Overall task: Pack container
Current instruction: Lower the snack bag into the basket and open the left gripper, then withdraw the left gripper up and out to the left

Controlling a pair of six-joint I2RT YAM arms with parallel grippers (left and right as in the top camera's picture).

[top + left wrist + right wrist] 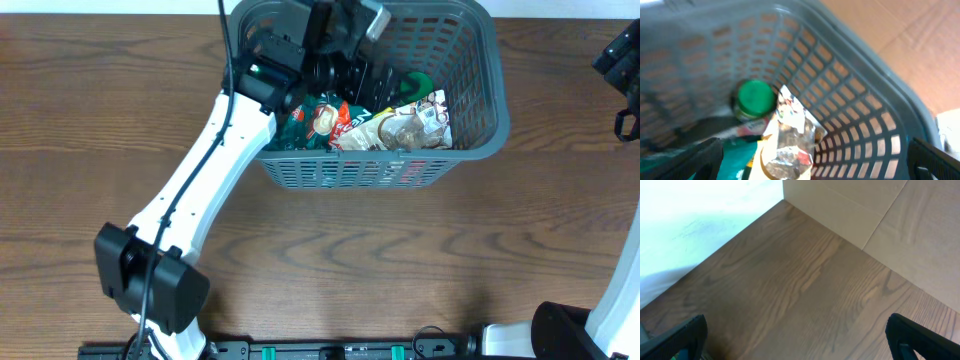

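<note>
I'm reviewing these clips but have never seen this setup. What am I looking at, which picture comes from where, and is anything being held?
Two white robot arms work at a wooden table. One picture looks down from above; the other two come from cameras on each arm's wrist. The left claw is above the grey container, a slotted basket holding snack packets and a green-lidded item. Its fingers stand wide apart at the picture's lower corners, holding nothing. The right claw is open too, with only bare table beneath it, off to the side.
</note>
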